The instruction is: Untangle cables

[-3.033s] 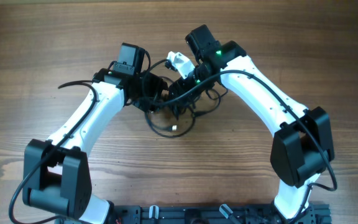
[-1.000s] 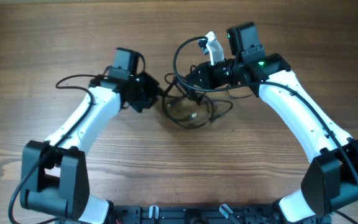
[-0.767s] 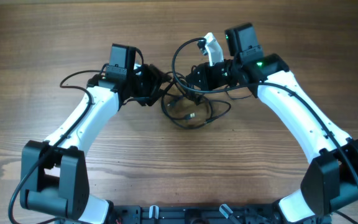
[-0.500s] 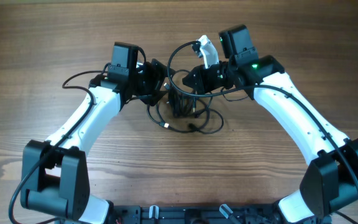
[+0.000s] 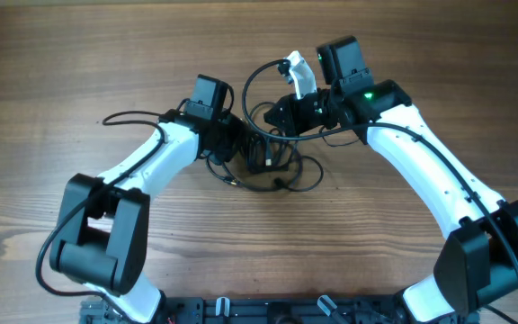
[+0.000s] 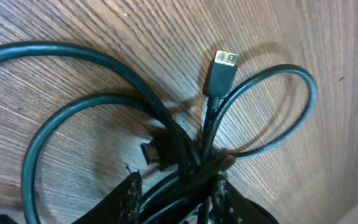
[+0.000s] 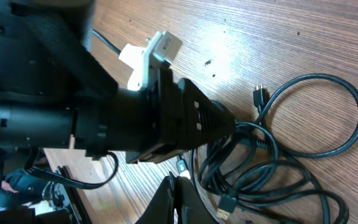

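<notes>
The cables (image 5: 281, 175) are thin black cords in a tangled clump of loops at the table's middle. My left gripper (image 5: 245, 148) is at the clump's left side. In the left wrist view its two fingers (image 6: 128, 198) press on a bundle of cords (image 6: 191, 163), and a plug (image 6: 220, 71) lies beyond on the wood. My right gripper (image 5: 277, 115) hangs over the clump's upper edge. Its fingers (image 7: 174, 186) are pressed together. A small plug (image 7: 182, 164) sits at their tips, beside the cable bundle (image 7: 260, 168); whether a cord is pinched there stays hidden.
The wooden table (image 5: 439, 54) stretches all round the clump. A thicker black wire (image 5: 246, 85) arcs up beside the right wrist's white bracket (image 5: 299, 74). The left arm's own wire (image 5: 129, 117) trails left. The left arm's black body (image 7: 104, 112) fills the left part of the right wrist view.
The left arm has come down onto the clump, and its jaws are closing on the cords. The right arm rose a little, then held still, shut.
</notes>
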Tool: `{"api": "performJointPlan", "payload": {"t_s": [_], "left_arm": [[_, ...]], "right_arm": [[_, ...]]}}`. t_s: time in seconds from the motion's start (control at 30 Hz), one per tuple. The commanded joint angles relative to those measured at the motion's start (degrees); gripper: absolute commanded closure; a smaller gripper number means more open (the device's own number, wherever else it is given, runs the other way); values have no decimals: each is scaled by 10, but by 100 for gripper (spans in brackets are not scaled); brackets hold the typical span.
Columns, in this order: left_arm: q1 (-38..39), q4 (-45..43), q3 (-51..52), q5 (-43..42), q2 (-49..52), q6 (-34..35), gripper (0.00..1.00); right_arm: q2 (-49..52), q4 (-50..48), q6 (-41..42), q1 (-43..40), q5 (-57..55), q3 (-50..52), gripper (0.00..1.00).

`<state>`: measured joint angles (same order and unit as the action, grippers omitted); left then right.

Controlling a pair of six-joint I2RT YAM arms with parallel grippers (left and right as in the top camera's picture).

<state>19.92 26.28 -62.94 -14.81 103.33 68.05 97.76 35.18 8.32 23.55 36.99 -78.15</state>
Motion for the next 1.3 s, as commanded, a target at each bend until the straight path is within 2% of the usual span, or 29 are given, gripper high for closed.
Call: {"api": "performJointPlan", "payload": {"t_s": [0.0,0.23,0.3,0.33,0.4,0.47,0.5,0.53,0.57,0.6,0.63,0.67,0.73,0.8,0.9,0.93,0.97,1.03,1.13,1.17,1.2,1.27], "left_arm": [[6,0,1,14,12,-3,63],[9,-15,32,30,16,-16,69],[12,-22,34,37,16,-17,69],[19,-23,35,59,16,-31,72],[31,-23,37,77,16,-74,88],[39,-23,37,83,16,-123,96],[41,-23,37,85,16,-145,96],[41,-23,37,85,16,-167,94],[41,-23,37,85,16,-177,87],[41,-23,37,85,16,-186,73],[37,-26,36,85,16,-207,41],[27,-22,30,82,16,-230,16],[10,-1,13,83,10,-240,11],[-9,0,0,83,2,-240,0],[-26,5,0,66,2,-230,1],[-24,-17,0,32,2,-282,0],[-16,-52,0,-20,2,-376,2],[-4,-63,0,-21,6,-432,3],[5,-69,0,-21,25,-441,14],[6,-73,0,-21,28,-441,22],[12,-74,0,-23,29,-441,26],[21,-73,0,-28,29,-457,29]], "right_arm": [[-1,1,-9,1,-10,-11,96],[-1,12,-9,5,-10,-11,95],[-1,10,-9,5,-10,-11,90],[-1,9,-9,5,-10,-11,89],[-1,9,-9,5,-12,-11,85],[-1,9,-13,5,-12,-11,82],[-1,9,-14,5,-12,-11,81],[-1,9,-17,5,-12,-11,77],[-1,10,-20,5,-12,-11,75],[-1,9,-22,5,-12,-11,69],[-1,9,-23,5,-12,-11,67],[-1,9,-24,5,-12,-11,66],[-1,9,-24,5,-16,-11,65],[-1,9,-24,5,-16,-11,64],[-1,8,-24,5,-17,-11,64],[-1,8,-29,5,-17,-11,64],[-1,9,-30,5,-23,-11,64],[-1,9,-30,5,-25,-11,64],[-1,10,-30,5,-25,-11,64],[-1,10,-29,5,-25,-11,64],[-1,11,-29,5,-25,-11,64],[-1,12,-29,5,-25,-11,64]]}}
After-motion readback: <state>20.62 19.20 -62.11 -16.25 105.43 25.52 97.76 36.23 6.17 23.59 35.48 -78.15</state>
